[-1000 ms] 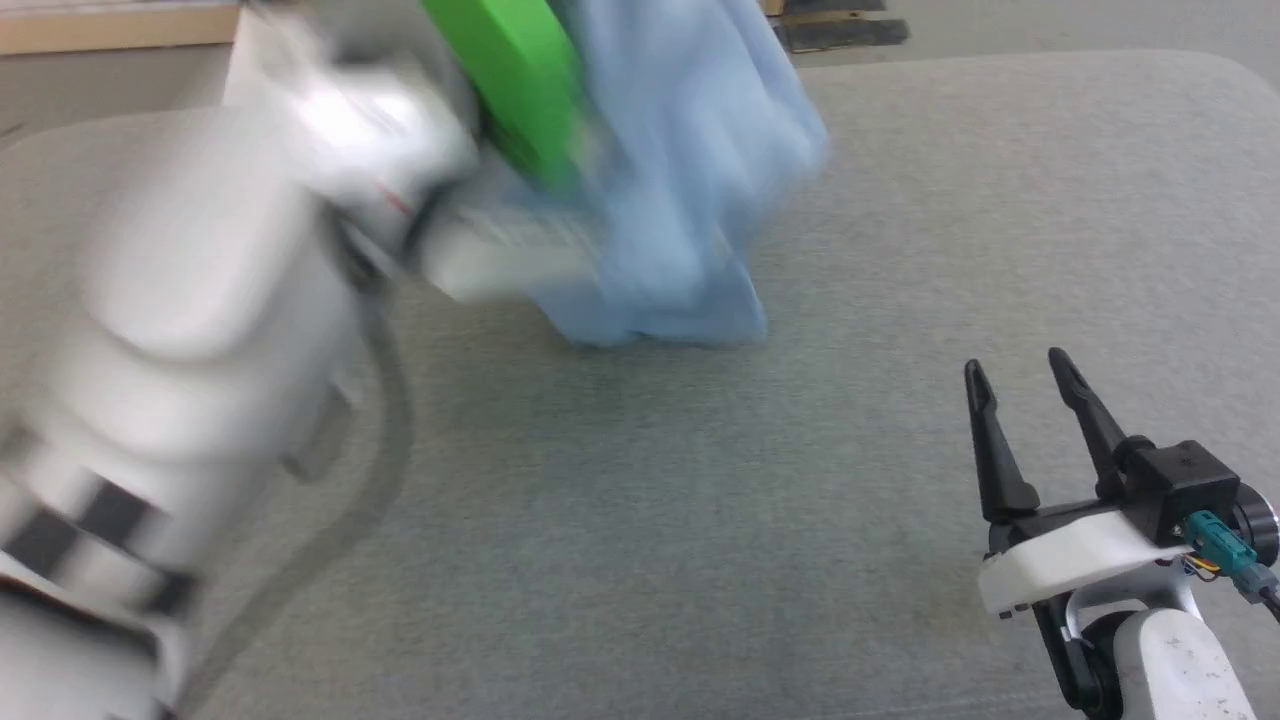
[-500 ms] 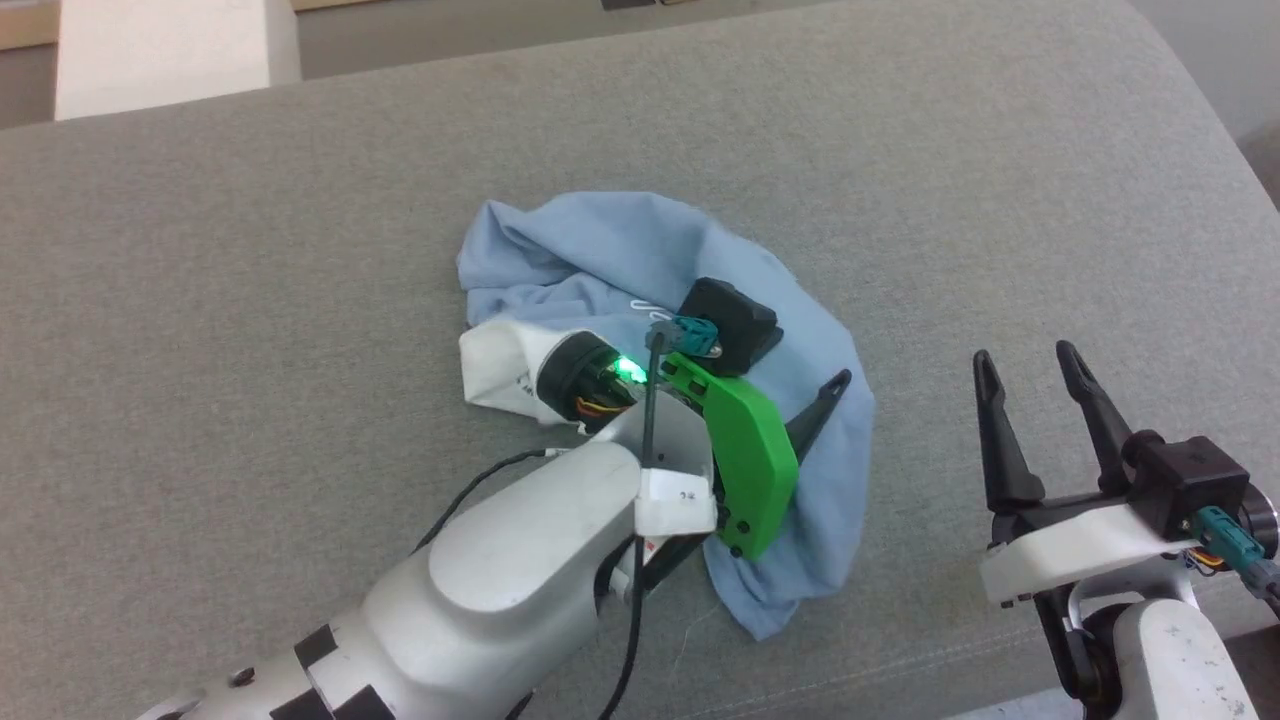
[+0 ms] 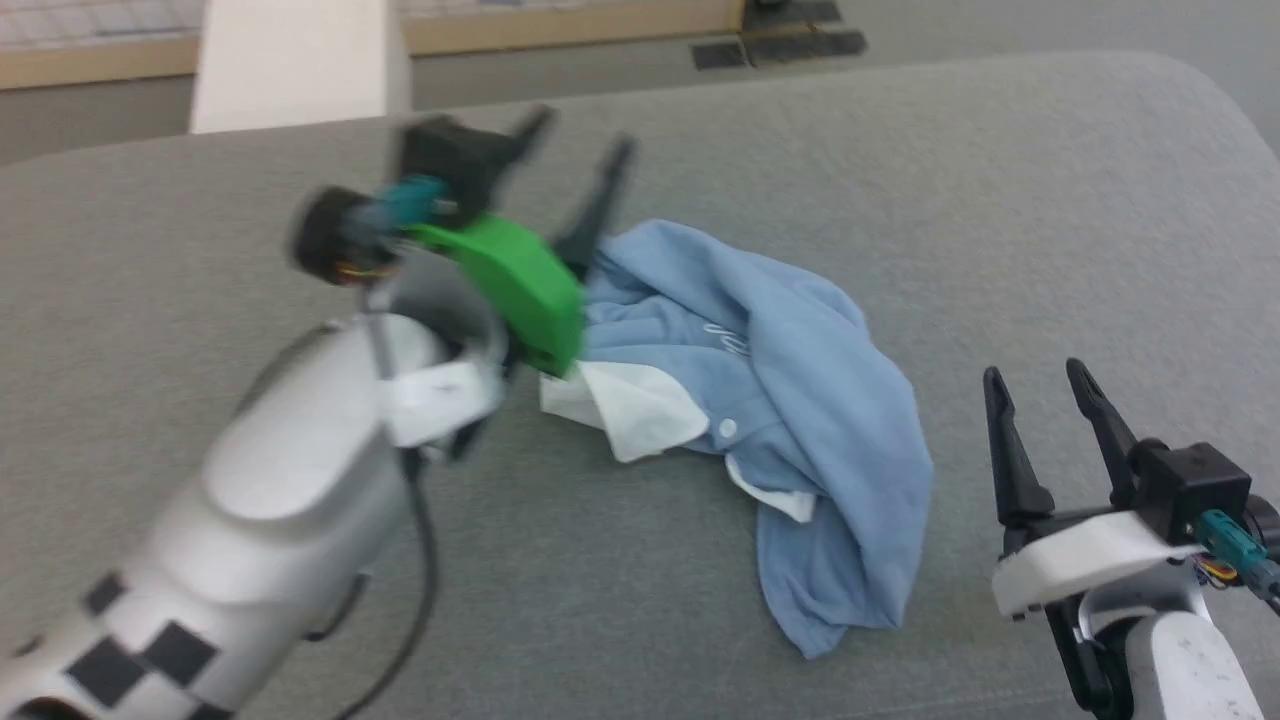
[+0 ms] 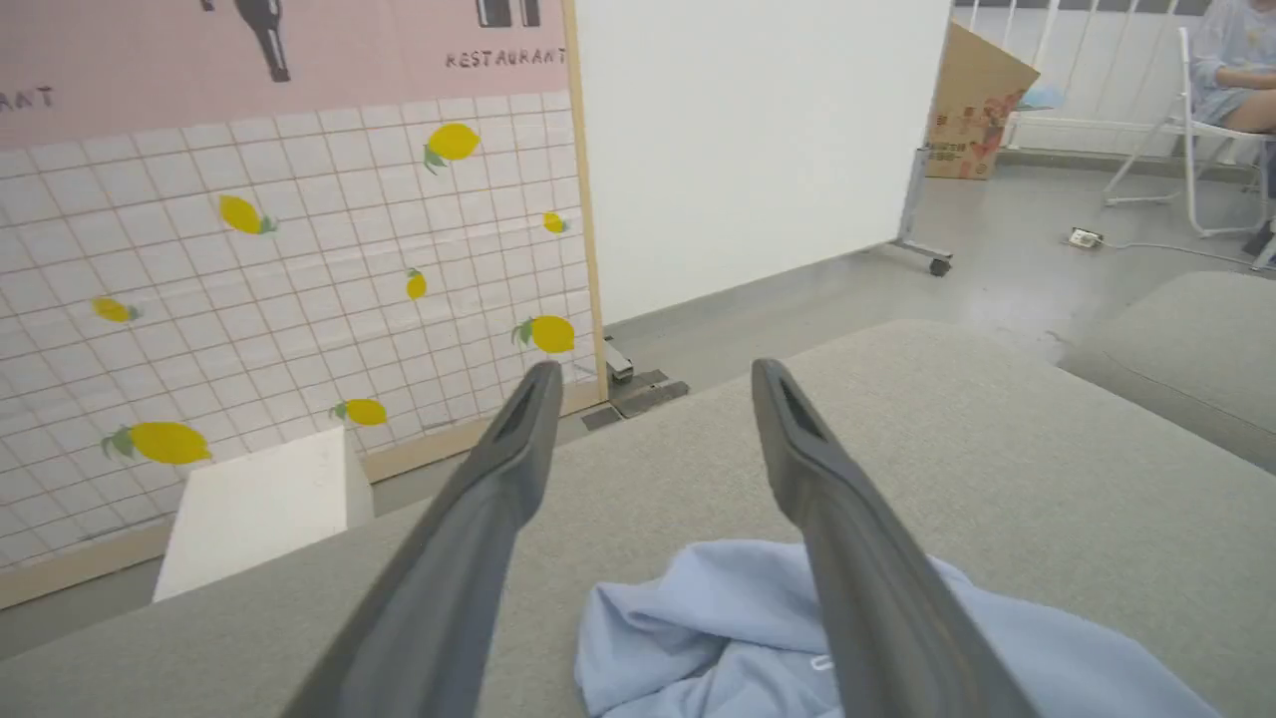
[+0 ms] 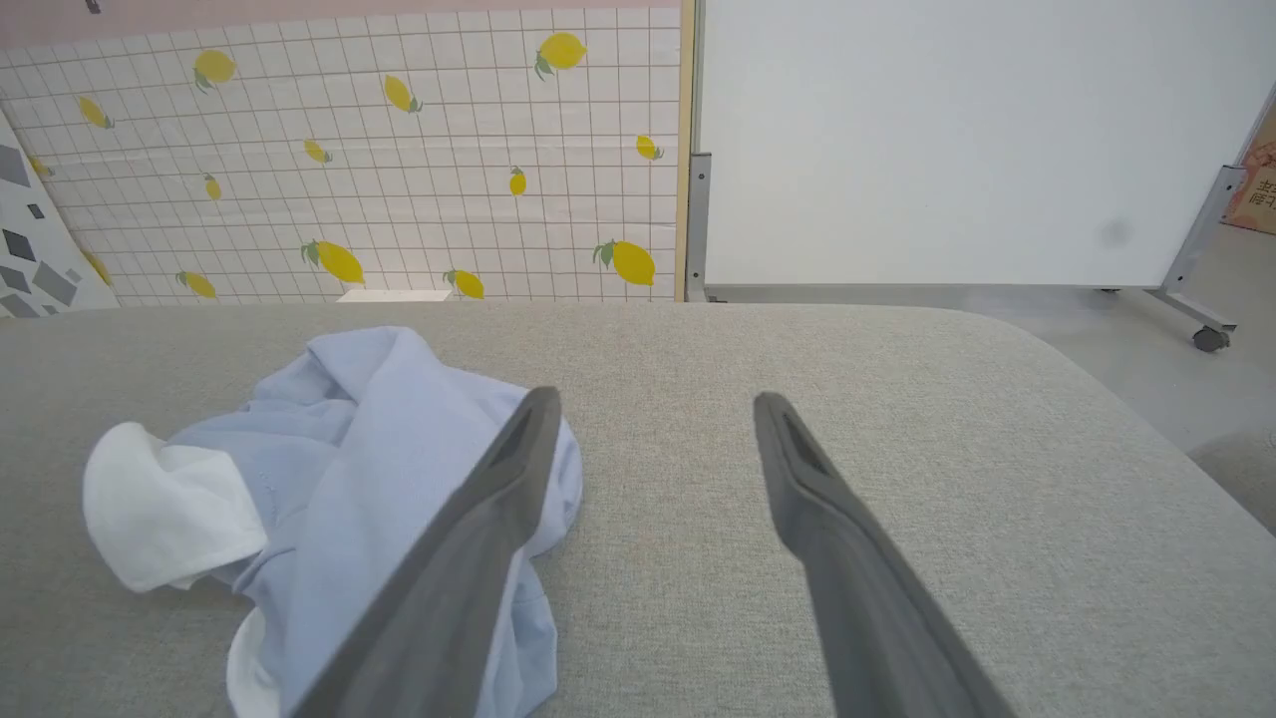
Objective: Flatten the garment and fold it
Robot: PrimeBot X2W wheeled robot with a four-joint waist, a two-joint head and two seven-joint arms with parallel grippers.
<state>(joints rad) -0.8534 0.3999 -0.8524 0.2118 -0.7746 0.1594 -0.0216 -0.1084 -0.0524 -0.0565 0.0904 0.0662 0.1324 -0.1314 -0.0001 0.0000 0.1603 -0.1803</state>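
The garment (image 3: 800,400), a light blue polo shirt, lies crumpled in a heap on the grey cushioned surface (image 3: 900,180), its white collar (image 3: 630,405) and a white button turned toward me. It also appears as the blue heap (image 4: 718,638) in the left wrist view and the shirt (image 5: 329,469) in the right wrist view. My left gripper (image 3: 580,150) hovers open just left of and above the heap, blurred, holding nothing. My right gripper (image 3: 1040,385) stands open to the right of the shirt, apart from it.
Beyond the surface's far edge stand a white block (image 3: 295,65), a lemon-patterned tiled wall (image 5: 399,150) and a white rolling panel (image 5: 947,140). A second grey cushion (image 4: 1186,349) lies to one side. A seated person (image 4: 1231,60) is far off.
My left gripper has let go of the shirt and now hovers clear of it. The shirt now lies more spread, collar showing. The camera has shifted too.
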